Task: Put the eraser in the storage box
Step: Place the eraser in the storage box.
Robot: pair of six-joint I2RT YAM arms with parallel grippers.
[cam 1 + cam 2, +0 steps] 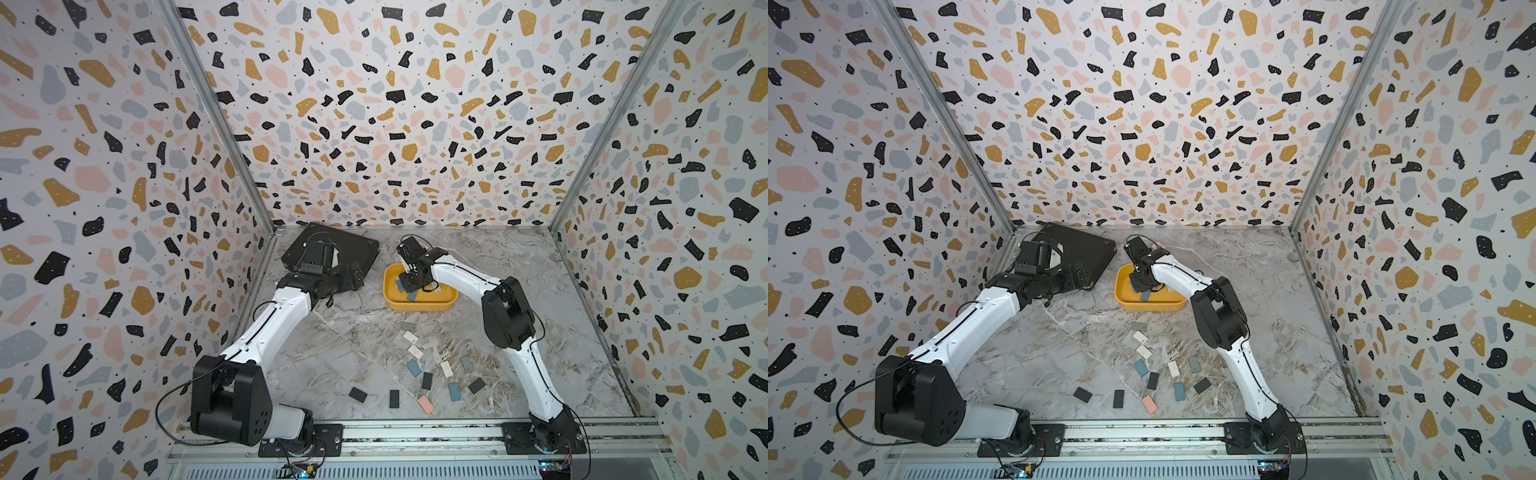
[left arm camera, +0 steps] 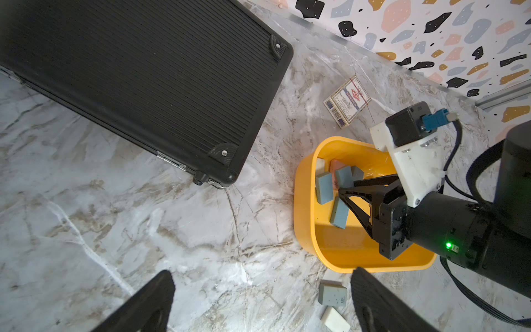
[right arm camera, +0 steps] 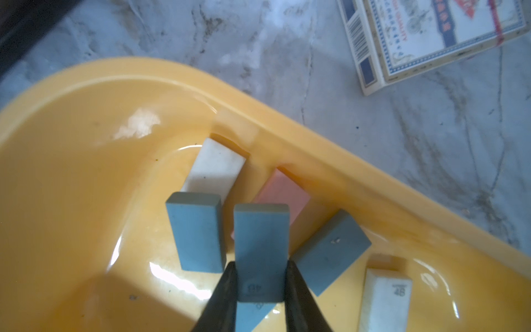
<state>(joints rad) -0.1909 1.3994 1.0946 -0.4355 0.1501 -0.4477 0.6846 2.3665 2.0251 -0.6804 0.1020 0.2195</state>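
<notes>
The right gripper (image 3: 261, 276) is seen lowered into the storage box (image 3: 287, 126). Its two dark fingertips are closed against the long sides of a blue-grey eraser (image 3: 261, 238), which is gripped at the end nearest the wrist and pointed away from it. Whether the far end of that eraser is touching the box floor cannot be told. Just beside the held piece, one on each side of the fingertips, two more blue-grey erasers (image 3: 198, 232) are lying in the box. Beyond the fingertips a white eraser (image 3: 215, 169) and a pink eraser (image 3: 283, 189) are lodged against the box wall. A printed card box (image 3: 431, 37) is lying on the marble past that wall. The left gripper (image 2: 263, 284) is held well apart from the storage box with its fingers spread wide and nothing between them. A black case (image 2: 138, 86) is lying ahead of it. In both top views loose erasers (image 1: 425, 404) are scattered on the table (image 1: 561, 291) behind the right gripper, towards the arm bases.
</notes>
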